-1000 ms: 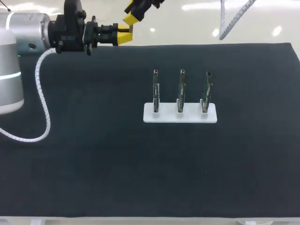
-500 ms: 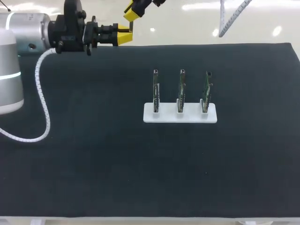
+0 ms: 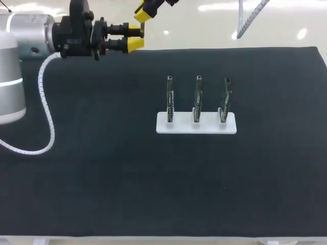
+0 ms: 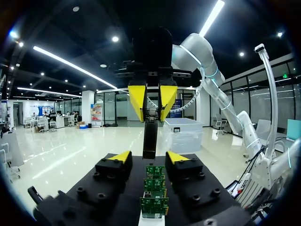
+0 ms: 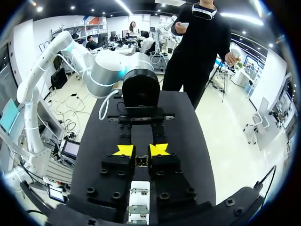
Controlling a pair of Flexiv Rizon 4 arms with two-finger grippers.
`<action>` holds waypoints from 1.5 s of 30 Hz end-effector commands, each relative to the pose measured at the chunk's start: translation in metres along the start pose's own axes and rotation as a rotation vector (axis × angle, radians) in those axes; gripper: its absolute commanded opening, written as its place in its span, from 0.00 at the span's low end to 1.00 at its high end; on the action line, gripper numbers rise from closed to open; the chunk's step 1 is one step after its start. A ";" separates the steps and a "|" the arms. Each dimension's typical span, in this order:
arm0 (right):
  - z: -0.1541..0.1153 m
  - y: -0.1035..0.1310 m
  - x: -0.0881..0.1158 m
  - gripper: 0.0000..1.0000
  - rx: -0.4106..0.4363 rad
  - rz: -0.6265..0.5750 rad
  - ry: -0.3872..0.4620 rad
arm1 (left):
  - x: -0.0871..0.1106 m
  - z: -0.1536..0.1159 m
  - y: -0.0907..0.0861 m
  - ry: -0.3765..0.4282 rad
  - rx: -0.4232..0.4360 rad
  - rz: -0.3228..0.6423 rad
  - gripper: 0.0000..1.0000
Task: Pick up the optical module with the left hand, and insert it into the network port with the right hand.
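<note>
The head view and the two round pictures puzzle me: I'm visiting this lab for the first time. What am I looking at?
Two robot arms are at a table with a black cover. The head view looks down from above and behind them; each round picture comes from a camera on one arm's wrist. On the table stands a white holder with three green circuit boards upright in it. Both grippers are up near the far edge. The left gripper is open and empty. The right gripper points down and holds a slim dark optical module between its yellow-tipped fingers.
</note>
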State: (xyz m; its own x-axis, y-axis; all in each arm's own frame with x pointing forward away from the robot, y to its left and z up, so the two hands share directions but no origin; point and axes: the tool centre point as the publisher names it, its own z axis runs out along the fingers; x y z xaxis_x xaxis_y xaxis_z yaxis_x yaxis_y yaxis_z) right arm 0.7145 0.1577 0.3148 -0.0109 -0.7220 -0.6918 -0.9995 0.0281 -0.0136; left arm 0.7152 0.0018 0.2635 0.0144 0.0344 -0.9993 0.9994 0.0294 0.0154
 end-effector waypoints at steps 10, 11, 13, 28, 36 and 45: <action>0.000 -0.001 0.002 0.00 -0.001 -0.001 -0.003 | 0.001 -0.002 0.000 0.018 -0.007 -0.007 1.00; 0.000 -0.001 0.002 0.00 -0.001 -0.001 -0.003 | 0.002 -0.005 -0.001 0.034 -0.005 -0.015 1.00; 0.000 -0.001 0.002 0.00 0.000 -0.001 -0.003 | 0.003 -0.012 -0.004 0.055 -0.001 -0.010 1.00; -0.001 0.000 0.004 0.00 0.001 0.000 -0.002 | 0.014 -0.085 -0.017 0.399 0.037 -0.061 1.00; -0.002 -0.001 0.006 0.00 -0.003 -0.004 -0.002 | 0.017 -0.121 -0.024 0.484 0.103 -0.052 1.00; -0.002 -0.002 0.006 0.00 -0.007 -0.006 -0.001 | 0.016 -0.121 -0.023 0.483 0.098 -0.049 1.00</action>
State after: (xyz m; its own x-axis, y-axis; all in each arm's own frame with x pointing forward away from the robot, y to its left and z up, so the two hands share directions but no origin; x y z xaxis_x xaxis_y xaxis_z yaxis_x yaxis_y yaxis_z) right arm 0.7158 0.1523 0.3125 -0.0054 -0.7230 -0.6908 -0.9997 0.0214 -0.0145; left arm 0.6881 0.1234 0.2511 -0.0266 0.4902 -0.8712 0.9973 -0.0467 -0.0567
